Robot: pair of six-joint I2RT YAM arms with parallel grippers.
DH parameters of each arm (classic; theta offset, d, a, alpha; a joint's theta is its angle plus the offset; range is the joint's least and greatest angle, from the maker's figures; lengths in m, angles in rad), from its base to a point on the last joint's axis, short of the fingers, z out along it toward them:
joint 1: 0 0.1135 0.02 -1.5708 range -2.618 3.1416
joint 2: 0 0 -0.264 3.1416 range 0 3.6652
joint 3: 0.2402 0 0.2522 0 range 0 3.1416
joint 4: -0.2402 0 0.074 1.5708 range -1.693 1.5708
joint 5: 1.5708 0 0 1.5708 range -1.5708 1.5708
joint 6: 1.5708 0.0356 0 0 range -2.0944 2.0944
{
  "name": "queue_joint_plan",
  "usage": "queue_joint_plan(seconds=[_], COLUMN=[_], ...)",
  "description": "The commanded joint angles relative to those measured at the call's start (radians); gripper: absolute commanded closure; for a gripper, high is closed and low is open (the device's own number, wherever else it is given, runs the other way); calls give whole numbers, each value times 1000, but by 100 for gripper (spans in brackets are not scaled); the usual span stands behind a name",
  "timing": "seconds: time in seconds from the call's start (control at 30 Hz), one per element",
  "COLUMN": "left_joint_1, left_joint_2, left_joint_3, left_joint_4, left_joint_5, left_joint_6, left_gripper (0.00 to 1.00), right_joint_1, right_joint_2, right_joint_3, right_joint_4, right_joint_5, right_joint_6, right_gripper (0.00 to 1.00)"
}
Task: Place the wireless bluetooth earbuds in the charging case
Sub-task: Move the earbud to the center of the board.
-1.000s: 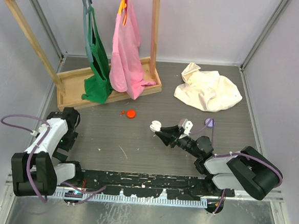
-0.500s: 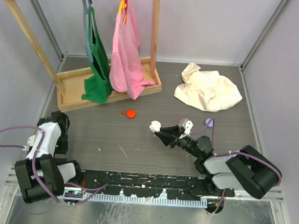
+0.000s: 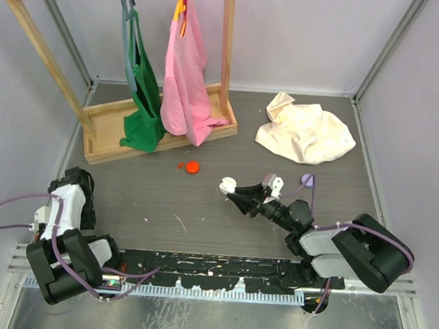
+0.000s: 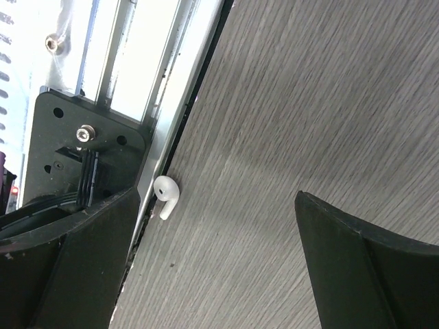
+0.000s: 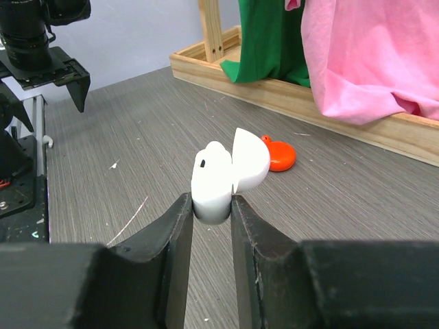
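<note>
A white charging case [image 5: 223, 175] with its lid open is pinched between my right gripper's [image 5: 210, 202] jaws, well above the table. A white earbud sits in it. From above, the case [image 3: 228, 185] is mid-table at the right gripper's [image 3: 237, 195] tip. My left gripper [image 4: 217, 199] stands open over the table's near left edge [image 3: 73, 184]. A loose white earbud [image 4: 166, 195] lies on the wood against the metal rail, close to the left finger [image 4: 103, 240] and untouched. A red round case [image 3: 193, 166] with a tiny red earbud [image 3: 179, 165] beside it lies beyond the white case.
A lilac round case [image 3: 307, 179] lies beside the right arm. A wooden rack [image 3: 162, 123] with green and pink garments stands at the back left. A cream cloth [image 3: 306, 129] is heaped at the back right. A metal rail [image 3: 212, 266] runs along the near edge.
My left arm has drawn back and leftward toward the near left corner, its gripper staying open. The right arm and the held case have not moved.
</note>
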Motion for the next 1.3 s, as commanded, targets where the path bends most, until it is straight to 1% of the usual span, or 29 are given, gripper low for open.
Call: queue_joint_plan(seconds=[0.0,0.1,0.23,0.4,0.53,0.67,0.77,0.93,1.1,1.27], left_joint_1=[8,8,9,9,8,8,8,8,8,8], left_joint_2=[-31,-73,-72,56,145,201,202,170,106,95], left_joint_3=[-22,-41,-42,10,52,83,85,8,-36,-68], left_joint_4=[-26,-18,20,6,-9,-6,13,86,104,156], left_joint_5=[-27,-33,-33,-23,-23,-17,21,102,113,108], left_joint_6=[-73,-99,-46,-5,1,25,27,-11,-71,-55], left_gripper=[2,2,2,2,2,2,2,2,2,2], right_joint_1=[4,4,5,5,6,6,5,4,5,5], right_joint_2=[-25,-23,-22,-24,-25,-26,-26,-23,-22,-24], right_joint_3=[14,14,14,11,11,11,10,10,10,9], right_joint_4=[98,98,98,98,96,96,96,96,96,96], right_joint_5=[18,19,23,34,36,40,44,49,50,51], right_joint_6=[1,0,0,-2,-5,-4,-4,-6,-6,-6], right_gripper=[92,92,92,92,92,92,92,92,92,92])
